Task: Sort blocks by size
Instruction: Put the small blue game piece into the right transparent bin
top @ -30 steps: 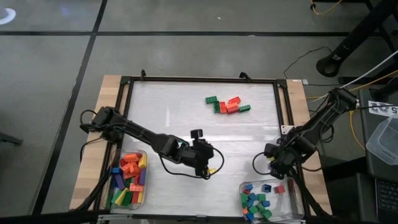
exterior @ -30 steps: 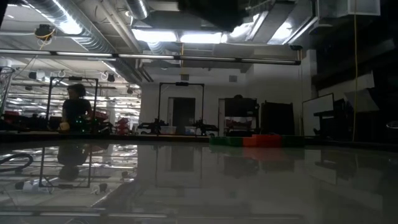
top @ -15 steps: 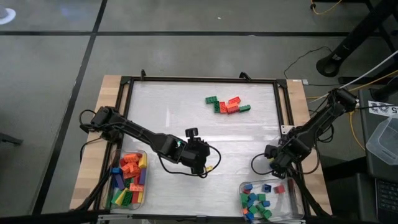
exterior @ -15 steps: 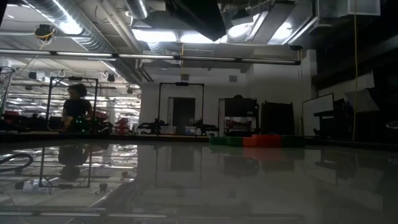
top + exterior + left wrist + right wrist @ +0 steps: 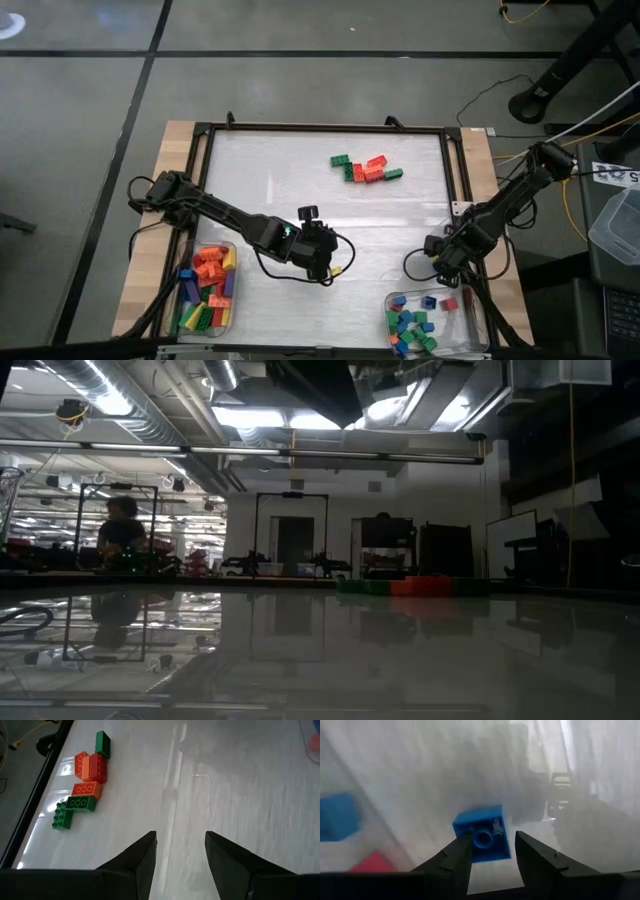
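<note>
A cluster of green, red and orange blocks (image 5: 365, 168) lies flat on the white table toward its far right; it also shows in the left wrist view (image 5: 82, 785) and the low view (image 5: 410, 587). My left gripper (image 5: 330, 258) hovers over the table's middle near side, open and empty (image 5: 180, 842). My right gripper (image 5: 440, 265) is just beyond the far edge of the right tray (image 5: 470, 300), shut on a small blue square block (image 5: 482, 835). My right gripper pinches the small blue block between its two fingertips (image 5: 460, 852), which sit on opposite side walls near its lower edge (image 5: 475, 855). The block's hollow underside (image 5: 482, 839) faces the wrist camera and it sits a little tilted. Whether it is clear of the table I cannot tell.
A clear tray (image 5: 232, 255) at the near left holds several long blocks, orange, red, blue, yellow and green. The right tray holds several small blocks, blue, green and red (image 5: 410, 325). A black frame (image 5: 325, 127) rims the table. A person (image 5: 120, 530) shows far off.
My left gripper has moved a little toward the table's left edge, staying open and empty.
</note>
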`<action>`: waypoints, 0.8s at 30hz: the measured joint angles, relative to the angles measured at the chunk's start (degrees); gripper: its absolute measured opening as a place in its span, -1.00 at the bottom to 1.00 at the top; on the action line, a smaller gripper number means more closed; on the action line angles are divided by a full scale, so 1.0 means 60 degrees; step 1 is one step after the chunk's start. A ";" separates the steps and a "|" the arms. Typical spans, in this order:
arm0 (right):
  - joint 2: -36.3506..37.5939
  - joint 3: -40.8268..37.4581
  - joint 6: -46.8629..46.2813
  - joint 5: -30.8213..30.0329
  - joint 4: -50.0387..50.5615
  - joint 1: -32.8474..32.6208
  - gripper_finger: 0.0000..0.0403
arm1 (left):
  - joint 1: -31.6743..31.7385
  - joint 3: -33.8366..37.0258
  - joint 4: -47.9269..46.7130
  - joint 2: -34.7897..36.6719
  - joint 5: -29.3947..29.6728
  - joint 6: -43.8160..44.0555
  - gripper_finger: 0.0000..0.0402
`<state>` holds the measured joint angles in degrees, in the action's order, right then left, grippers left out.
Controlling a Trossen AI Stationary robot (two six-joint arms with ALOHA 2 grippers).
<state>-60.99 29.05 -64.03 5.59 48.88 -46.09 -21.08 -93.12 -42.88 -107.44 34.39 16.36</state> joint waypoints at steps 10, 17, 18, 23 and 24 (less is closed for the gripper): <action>0.0007 -0.0588 0.0000 0.0021 -0.0867 0.0000 -0.26 | 0.0000 0.0000 -0.0051 0.0032 -0.0001 -0.0051 -0.22; 0.0005 -0.0598 0.0001 -0.0103 -0.1014 0.0000 -0.51 | -0.0040 0.0000 -0.0187 0.0888 0.0320 -0.0037 -0.22; 0.0007 -0.0594 0.0002 -0.0187 -0.1016 -0.0002 -0.56 | -0.0061 -0.0003 -0.0291 0.1088 0.0449 0.0010 -0.22; 0.0007 -0.0592 0.0005 -0.0759 -0.1137 -0.0004 -0.58 | -0.0494 -0.0005 -0.1509 0.2265 0.1652 0.1111 -0.22; 0.0007 -0.0595 0.0024 -0.0920 -0.1262 -0.0004 -0.58 | -0.0639 -0.0012 -0.1892 0.2463 0.1940 0.1485 -0.22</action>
<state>-60.95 25.47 -63.89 0.07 41.31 -46.11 -24.92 -93.20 -54.23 -92.66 46.03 25.27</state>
